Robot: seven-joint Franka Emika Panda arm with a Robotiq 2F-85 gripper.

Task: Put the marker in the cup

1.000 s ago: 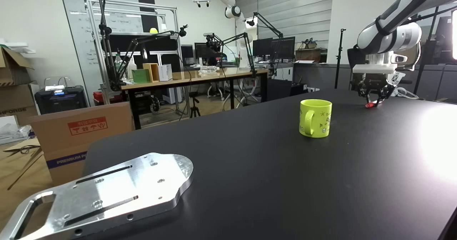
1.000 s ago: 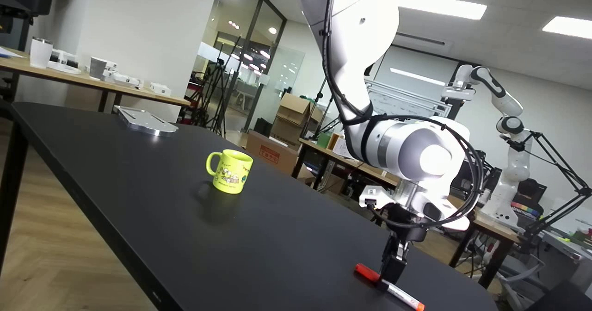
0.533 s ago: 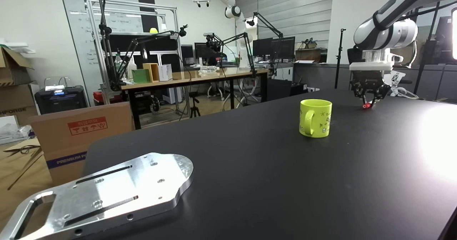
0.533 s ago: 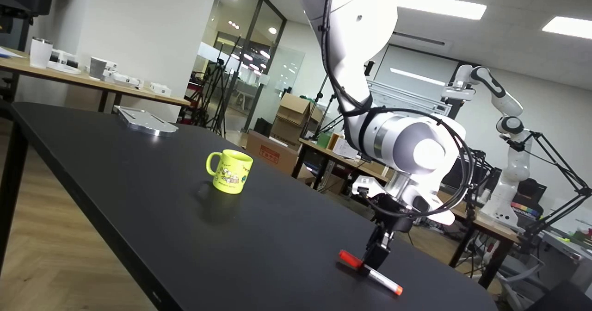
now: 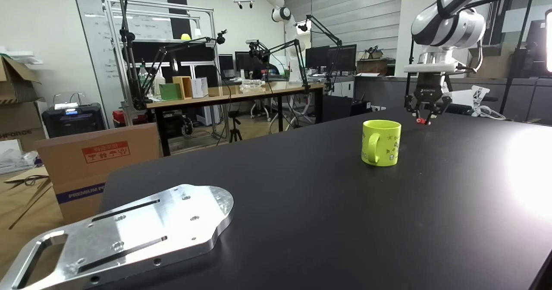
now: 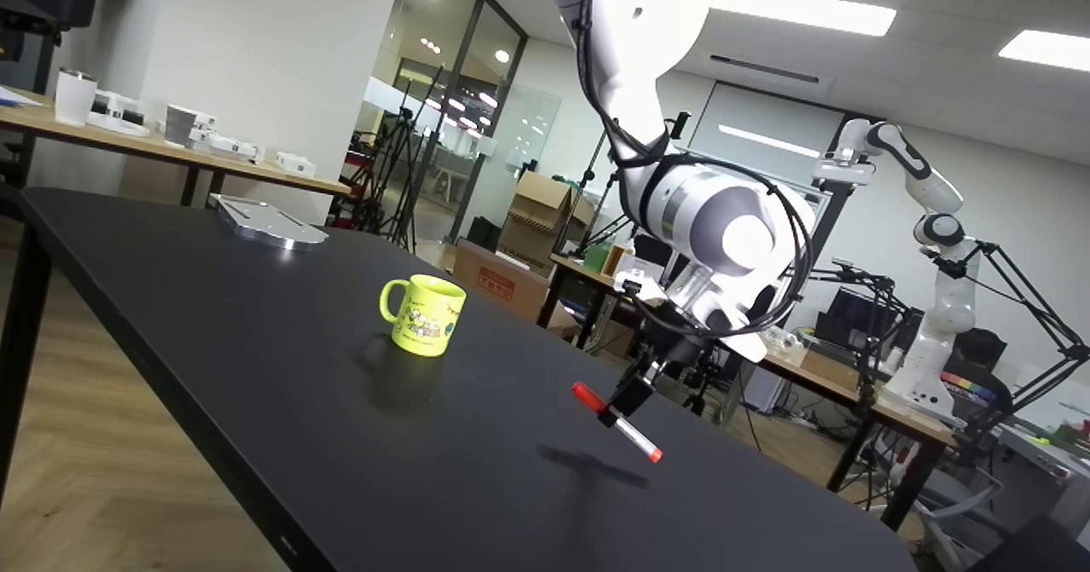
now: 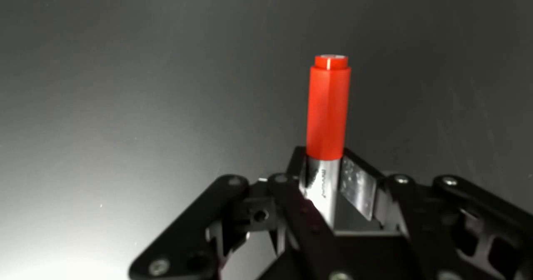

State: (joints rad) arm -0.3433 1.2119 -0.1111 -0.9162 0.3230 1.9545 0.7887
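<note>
The yellow-green cup (image 5: 384,147) stands upright on the black table; in an exterior view (image 6: 433,312) its handle points left. My gripper (image 6: 615,414) is shut on the marker (image 6: 634,436) near its middle and holds it above the table, with its shadow apart below. The marker is tilted, red cap higher and towards the cup, white body and orange-red end lower. In the wrist view, the gripper (image 7: 324,163) has its fingers on both sides of the pale body just below the red cap (image 7: 328,113). The cup is out of the wrist view.
A large silver metal plate (image 5: 168,225) lies at the table's far end from my arm, beyond the cup; it also shows in an exterior view (image 6: 271,225). The black table (image 6: 341,461) has an open front edge. A cardboard box (image 5: 99,165) stands beside the table.
My gripper has lifted the marker off the table surface and moved it towards the cup. The marker has tilted, cap side up. The cup and metal plate have not moved.
</note>
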